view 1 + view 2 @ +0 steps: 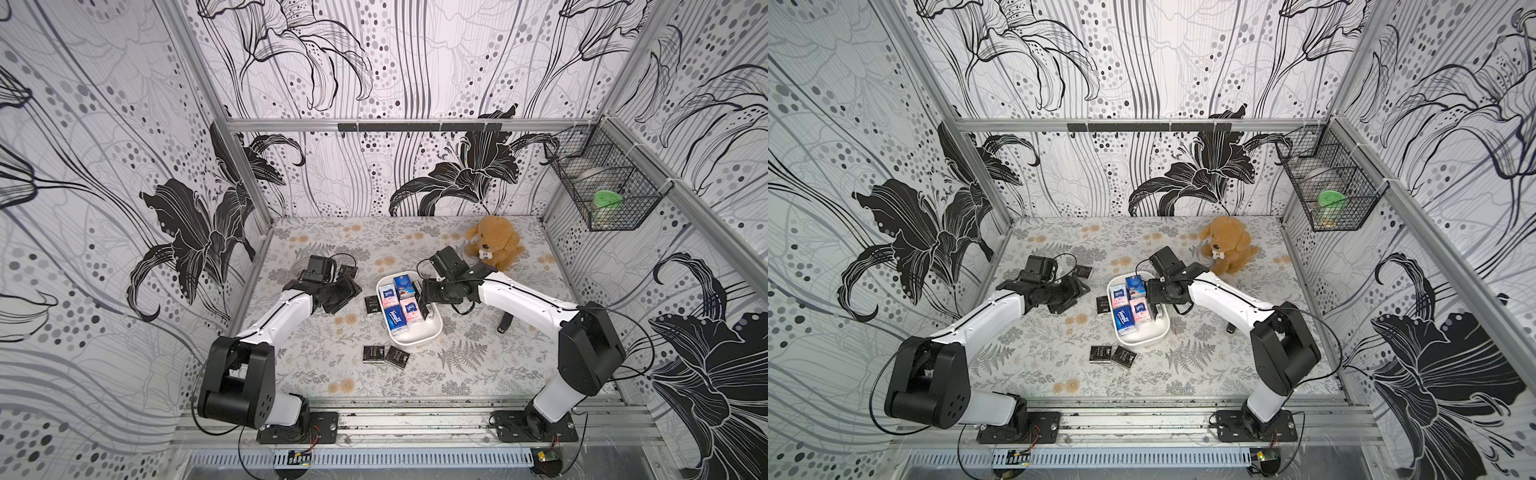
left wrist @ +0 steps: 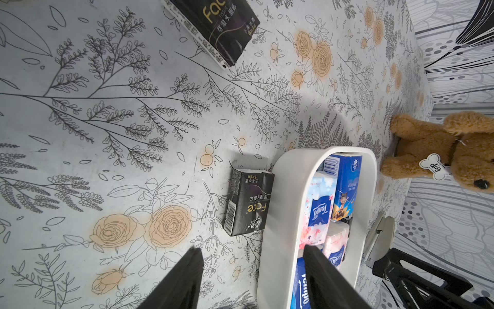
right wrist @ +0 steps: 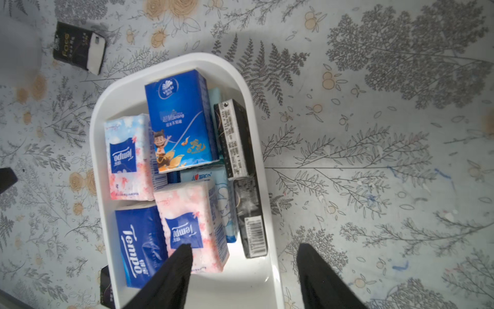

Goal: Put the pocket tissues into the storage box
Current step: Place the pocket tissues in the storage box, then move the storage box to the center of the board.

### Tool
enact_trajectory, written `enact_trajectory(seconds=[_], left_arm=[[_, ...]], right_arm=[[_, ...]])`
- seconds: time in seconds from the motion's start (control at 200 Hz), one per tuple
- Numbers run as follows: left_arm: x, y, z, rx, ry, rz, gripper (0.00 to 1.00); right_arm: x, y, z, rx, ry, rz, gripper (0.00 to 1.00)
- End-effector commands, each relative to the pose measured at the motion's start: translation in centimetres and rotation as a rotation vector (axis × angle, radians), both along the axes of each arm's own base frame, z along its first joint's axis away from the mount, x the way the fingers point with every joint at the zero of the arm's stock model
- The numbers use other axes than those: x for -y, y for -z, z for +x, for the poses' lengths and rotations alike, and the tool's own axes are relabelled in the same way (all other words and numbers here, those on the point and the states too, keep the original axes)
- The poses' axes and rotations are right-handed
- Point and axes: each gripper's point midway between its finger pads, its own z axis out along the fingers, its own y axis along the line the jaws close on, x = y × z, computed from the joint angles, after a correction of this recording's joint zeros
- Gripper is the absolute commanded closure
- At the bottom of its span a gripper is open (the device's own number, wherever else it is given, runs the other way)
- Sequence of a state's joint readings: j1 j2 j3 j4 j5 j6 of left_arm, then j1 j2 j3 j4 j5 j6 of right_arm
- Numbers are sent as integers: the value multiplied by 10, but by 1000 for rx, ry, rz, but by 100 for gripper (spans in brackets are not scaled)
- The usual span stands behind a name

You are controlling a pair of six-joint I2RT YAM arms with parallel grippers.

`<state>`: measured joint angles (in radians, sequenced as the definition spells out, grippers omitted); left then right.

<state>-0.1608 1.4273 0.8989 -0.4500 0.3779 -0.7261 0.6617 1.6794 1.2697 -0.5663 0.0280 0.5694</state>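
right fingers [image 3: 171, 275] parted, seemingly straddling storage box [image 3: 235, 281] rim, tissues [image 3: 181, 120] inside

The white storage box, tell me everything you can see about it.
The storage box is a shallow white tray, apparently plastic, with rounded corners and a low wall. It sits flat on the floral table, mostly filled with pocket tissues: blue, pink-white and light blue packets face up, two black ones on edge along one wall. A black Face packet lies close against its outside. The right gripper hangs open above one wall.
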Motion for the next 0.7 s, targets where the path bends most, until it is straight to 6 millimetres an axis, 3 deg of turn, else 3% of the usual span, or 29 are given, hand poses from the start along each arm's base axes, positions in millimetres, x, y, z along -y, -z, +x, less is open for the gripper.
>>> enact_trajectory(seconds=[0.0,0.255,0.466,0.696], left_arm=[[-2,-5,0,29,6,5,36],[-4,-7,-2,31,5,12,35],[-4,-7,-2,30,4,16,36],[-4,-8,-1,30,4,16,36]], right_arm=[[7,15,4,-17,1,-86,38],[11,40,14,-38,17,-165,59],[24,41,11,-32,60,-203,81],[61,42,-1,-36,122,-305,84]])
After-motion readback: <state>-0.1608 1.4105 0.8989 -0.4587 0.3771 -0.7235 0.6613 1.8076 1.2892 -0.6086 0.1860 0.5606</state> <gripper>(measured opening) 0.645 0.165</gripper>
